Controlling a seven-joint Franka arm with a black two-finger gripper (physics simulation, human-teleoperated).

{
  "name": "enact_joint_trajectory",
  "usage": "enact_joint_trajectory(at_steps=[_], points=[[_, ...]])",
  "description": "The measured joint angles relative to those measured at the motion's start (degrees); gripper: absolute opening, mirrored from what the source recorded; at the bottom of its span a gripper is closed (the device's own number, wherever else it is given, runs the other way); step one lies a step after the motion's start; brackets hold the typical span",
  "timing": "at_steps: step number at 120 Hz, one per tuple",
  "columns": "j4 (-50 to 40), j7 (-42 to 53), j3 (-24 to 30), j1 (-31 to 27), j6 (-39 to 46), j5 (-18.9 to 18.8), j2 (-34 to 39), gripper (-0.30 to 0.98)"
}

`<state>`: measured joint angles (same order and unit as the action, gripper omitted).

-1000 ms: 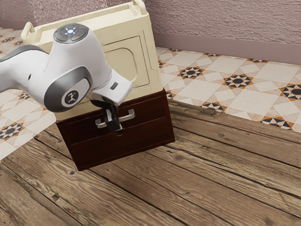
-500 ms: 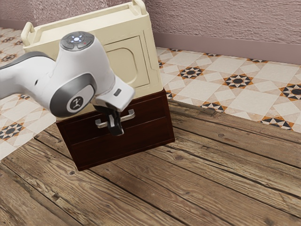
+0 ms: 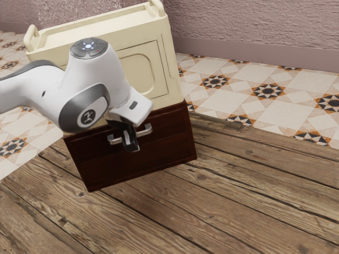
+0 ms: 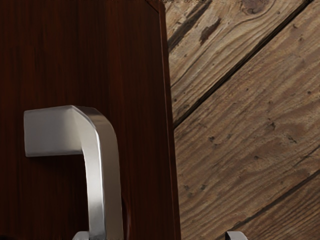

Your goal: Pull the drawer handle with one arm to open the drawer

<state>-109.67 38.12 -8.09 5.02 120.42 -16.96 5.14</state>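
Observation:
My gripper is at the front of the dark red-brown drawer, over the middle of the silver handle, whose two ends show on either side of it. In the wrist view the gripper stands open, its tips wide apart at the lower edge. The bent metal handle runs down between them, much closer to one tip than the other. The drawer front lies behind the handle, and the drawer looks shut in the exterior view.
A cream cabinet with raised end rails sits on top of the drawer unit. Wooden planks run in front of it, patterned tiles lie beside and behind, and a pinkish wall stands at the back.
My arm and hand have shifted slightly toward the exterior view's right and down, with the gripper a little lower across the handle. The drawer unit has not visibly moved.

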Motion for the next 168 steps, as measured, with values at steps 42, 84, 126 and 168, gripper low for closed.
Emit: enact_joint_trajectory(at_steps=[42,84,126,168], points=[[-0.57,-0.20,0.08,0.08,-0.56,1.34,0.76,-0.02],[-4.39,-1.04,1.60,0.00,-0.47,1.68,4.35,-0.10],[-7.74,-3.67,4.10,0.38,-1.79,2.24,8.16,-0.10],[-10.03,-6.43,7.05,0.28,-2.26,2.88,10.74,-0.10]])
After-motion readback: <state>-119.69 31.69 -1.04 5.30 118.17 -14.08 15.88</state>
